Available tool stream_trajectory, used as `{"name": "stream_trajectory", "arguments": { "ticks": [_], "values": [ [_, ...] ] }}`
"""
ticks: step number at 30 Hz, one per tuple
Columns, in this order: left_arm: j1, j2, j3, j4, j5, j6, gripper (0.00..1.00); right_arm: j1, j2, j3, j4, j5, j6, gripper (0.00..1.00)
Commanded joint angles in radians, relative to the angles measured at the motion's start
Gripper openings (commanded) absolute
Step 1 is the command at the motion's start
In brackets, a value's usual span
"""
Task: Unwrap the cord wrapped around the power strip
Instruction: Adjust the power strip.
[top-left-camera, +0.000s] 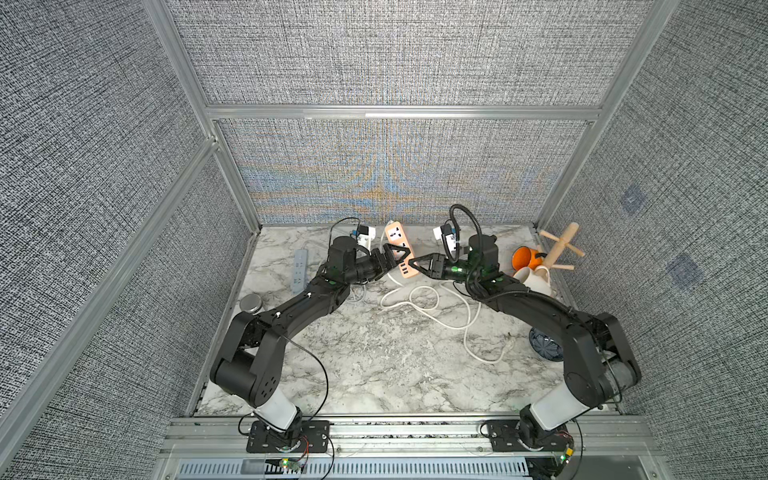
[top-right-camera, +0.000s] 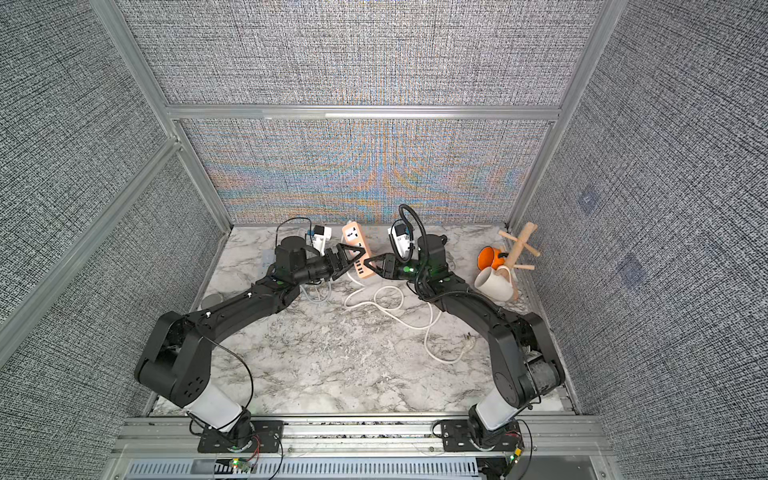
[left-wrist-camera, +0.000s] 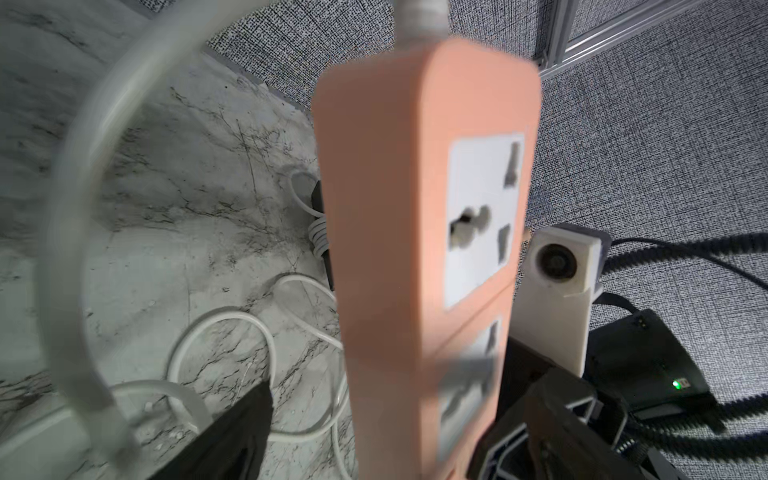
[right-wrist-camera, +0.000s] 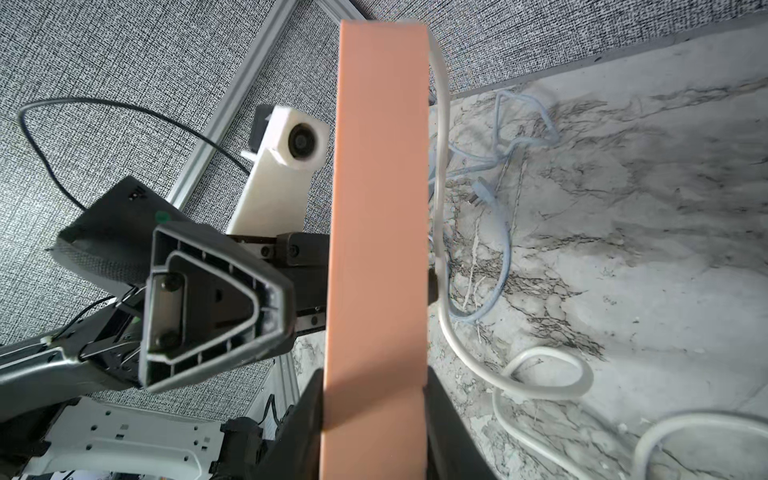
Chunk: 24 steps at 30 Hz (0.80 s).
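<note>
right now r gripper clamps near end of strip, holding it up off table at far middle, sockets facing up. l gripper jaws stand wide, one finger each side of strip's mid, w/ clear gap. cord leaves strip's far end, drops beside it & lies in loose loops on table, near-right of strip.

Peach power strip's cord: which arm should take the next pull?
Right, probably. The left gripper is open and empty beside the power strip, ready to take hold of it; the right gripper is clamping the strip's end but can then let go.
</note>
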Motion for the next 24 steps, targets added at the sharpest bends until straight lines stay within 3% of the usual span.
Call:
{"name": "stream_trajectory", "arguments": {
  "ticks": [1,5,15,19,21,24],
  "values": [
    [-0.004,0.025,0.020,0.130,0.009,-0.078,0.95,0.013,0.008,0.001,0.067,0.023,0.001,0.03],
    [-0.005,0.043,0.049,0.093,0.002,-0.072,0.85,0.039,0.010,0.020,0.006,0.088,-0.046,0.03],
    [-0.008,0.046,0.126,-0.163,-0.030,0.080,0.56,0.103,0.016,0.140,-0.256,0.301,-0.218,0.03],
    [-0.007,0.055,0.135,-0.170,-0.029,0.084,0.41,0.109,0.018,0.160,-0.293,0.316,-0.246,0.04],
    [-0.007,0.057,0.142,-0.174,-0.026,0.085,0.31,0.104,0.009,0.159,-0.298,0.309,-0.255,0.15],
    [-0.008,0.061,0.170,-0.202,-0.012,0.097,0.19,0.074,-0.023,0.133,-0.272,0.226,-0.266,0.44]
  ]
}}
